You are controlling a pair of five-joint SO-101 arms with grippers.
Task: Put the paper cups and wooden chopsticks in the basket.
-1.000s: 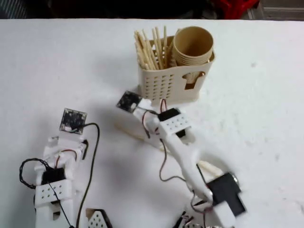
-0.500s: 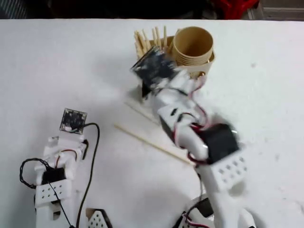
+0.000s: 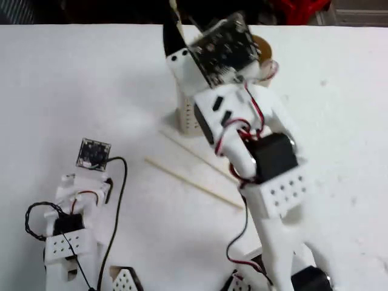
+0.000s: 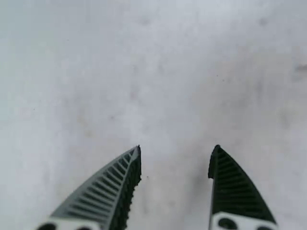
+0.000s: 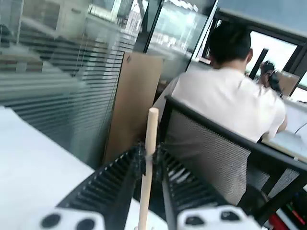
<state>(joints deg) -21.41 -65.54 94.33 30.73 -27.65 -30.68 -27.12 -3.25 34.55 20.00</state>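
Right fingers (image 5: 115,178): both ribbed black pads of the right gripper (image 5: 151,154) are pressed together on a wooden chopstick (image 5: 152,125). The stick stands upright between them, and its blunt end rises clear above the fingertips.
Left fingers (image 4: 122,179): spread apart with nothing between them. The left gripper (image 4: 175,152) points down at bare white surface.
Table (image 3: 66,79): white, and it carries both arms, the basket and the loose sticks.
Right arm (image 3: 267,163): stretched from the near edge up over the far middle of the table. Its camera board (image 3: 224,45) and wrist sit in front of the basket. The black gripper tip reaches up past the far edge of the table, to the basket's left.
Left arm (image 3: 73,209): folded low at the near left corner, well apart from the basket and from the sticks.
Basket (image 3: 187,116): cream and perforated, at the far middle of the table. Its lower left corner shows beneath the right arm.
Paper cups (image 3: 264,45): a brown rim shows behind the camera board, where the basket stands. How many there are cannot be told.
Loose chopsticks (image 3: 194,182): two lie flat on the table in front of the basket, slanting side by side. The shorter-looking one (image 3: 191,150) runs under the right arm.
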